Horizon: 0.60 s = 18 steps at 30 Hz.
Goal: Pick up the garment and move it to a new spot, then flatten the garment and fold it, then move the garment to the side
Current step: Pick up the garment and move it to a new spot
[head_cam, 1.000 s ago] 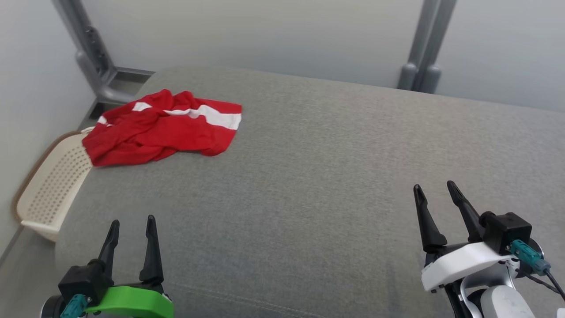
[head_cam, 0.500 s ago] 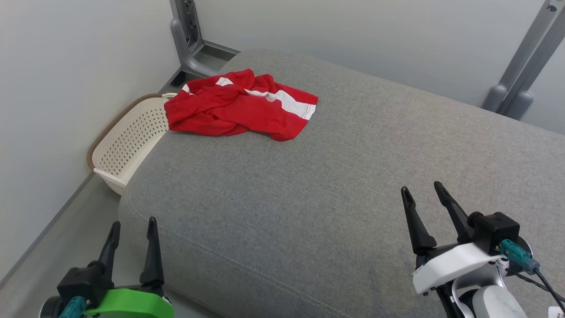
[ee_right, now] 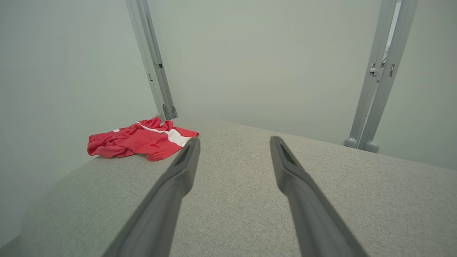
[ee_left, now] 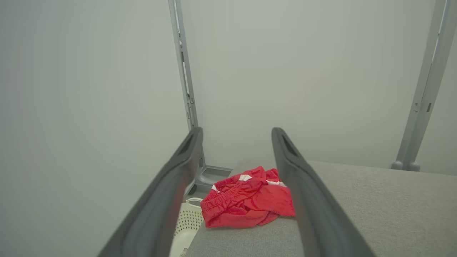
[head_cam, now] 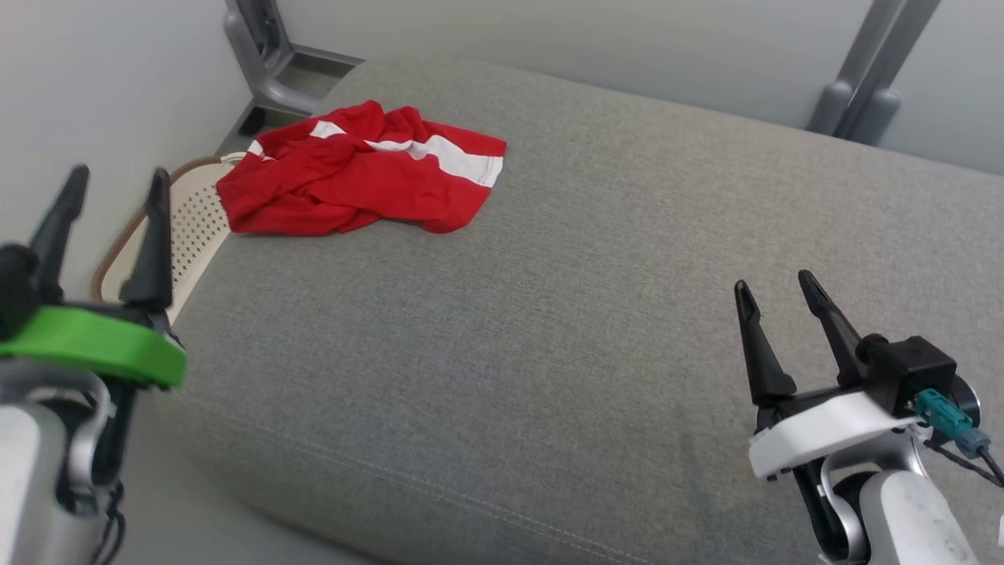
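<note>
Gaping wide, empty: left tool (head_cam: 119, 173) and right tool (head_cam: 772, 281). Crumpled on cushion (head_cam: 549, 298) well ahead of left tool, ahead-left of right tool: garment (head_cam: 353, 180)

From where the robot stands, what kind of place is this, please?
Probably a test room set up for folding laundry, not a lived-in home: a red garment lies crumpled on a grey padded surface, a perforated basket stands beside it, and grey metal posts rise against bare pale walls.
</note>
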Motion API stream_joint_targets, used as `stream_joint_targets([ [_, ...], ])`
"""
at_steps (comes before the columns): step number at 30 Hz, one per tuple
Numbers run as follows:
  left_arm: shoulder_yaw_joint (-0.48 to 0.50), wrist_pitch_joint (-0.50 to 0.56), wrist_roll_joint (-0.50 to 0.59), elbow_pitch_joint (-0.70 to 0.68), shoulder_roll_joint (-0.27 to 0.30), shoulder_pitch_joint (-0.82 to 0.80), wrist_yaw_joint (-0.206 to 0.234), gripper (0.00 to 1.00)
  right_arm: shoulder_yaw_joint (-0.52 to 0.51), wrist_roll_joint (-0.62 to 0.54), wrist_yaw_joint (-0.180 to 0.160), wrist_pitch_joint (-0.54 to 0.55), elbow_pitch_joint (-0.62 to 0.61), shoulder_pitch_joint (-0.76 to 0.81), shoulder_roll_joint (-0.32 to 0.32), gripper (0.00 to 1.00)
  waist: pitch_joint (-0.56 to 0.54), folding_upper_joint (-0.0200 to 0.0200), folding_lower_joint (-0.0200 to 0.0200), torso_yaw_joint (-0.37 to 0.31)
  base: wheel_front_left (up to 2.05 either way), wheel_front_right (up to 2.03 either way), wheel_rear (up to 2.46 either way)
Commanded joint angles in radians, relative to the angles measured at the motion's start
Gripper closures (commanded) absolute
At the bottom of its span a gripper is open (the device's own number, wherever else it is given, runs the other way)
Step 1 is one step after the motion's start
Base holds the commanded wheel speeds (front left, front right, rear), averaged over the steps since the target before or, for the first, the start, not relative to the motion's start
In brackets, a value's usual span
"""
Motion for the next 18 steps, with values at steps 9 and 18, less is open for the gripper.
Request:
stream_joint_targets([
  [9,0.041,0.293,-0.123,0.246,0.117,-0.35,-0.075,0.0,-0.01,-0.051,-0.001,0.029,-0.087,-0.093,-0.004,0.0,0.226,0.0,0.0,-0.182,0.0,0.0,0.0],
  [18,0.048,0.462,-0.167,0.536,0.158,-0.567,-0.075,0.0,-0.006,-0.086,-0.001,0.047,-0.161,-0.15,-0.004,0.0,0.406,0.0,0.0,-0.298,0.0,0.0,0.0],
])
